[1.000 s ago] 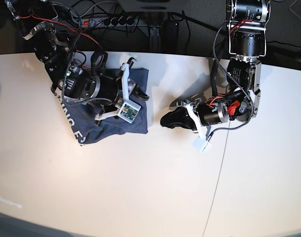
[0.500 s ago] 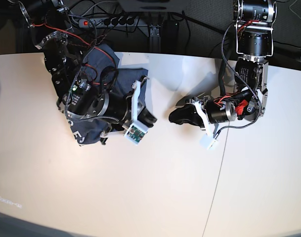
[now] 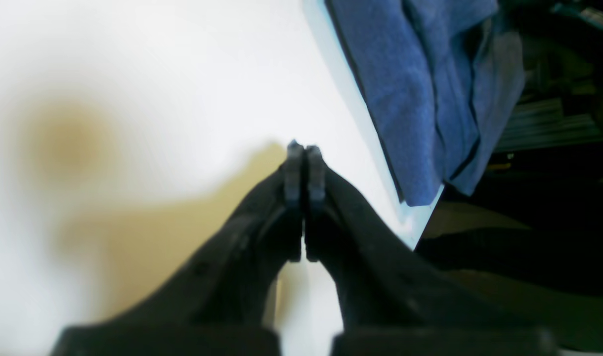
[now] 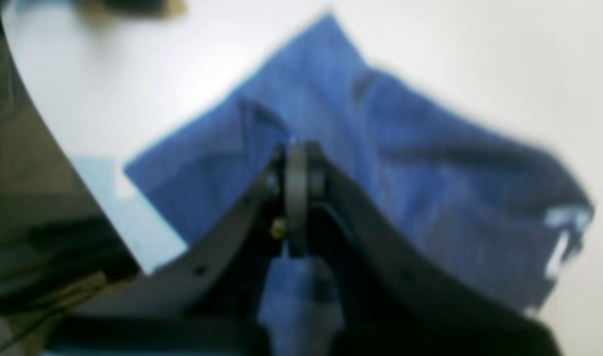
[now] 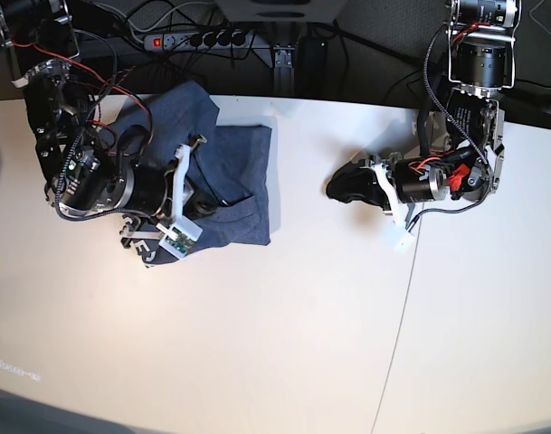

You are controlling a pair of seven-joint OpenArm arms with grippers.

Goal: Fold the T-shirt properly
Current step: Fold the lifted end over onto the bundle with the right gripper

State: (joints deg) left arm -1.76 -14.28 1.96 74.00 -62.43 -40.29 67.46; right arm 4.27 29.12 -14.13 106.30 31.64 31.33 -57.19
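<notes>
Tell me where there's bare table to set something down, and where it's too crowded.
Free: the wide front stretch of the table, below the T-shirt and both arms. Also the strip between the shirt's right edge and the left gripper. Crowded: the back left corner, where the right gripper hangs shut over the bunched shirt, and the right edge around the left arm.

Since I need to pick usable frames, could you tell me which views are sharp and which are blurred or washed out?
Base view: sharp, evenly lit. Right wrist view: soft throughout, T-shirt smeared. Left wrist view: table overexposed, left gripper slightly out of focus.
</notes>
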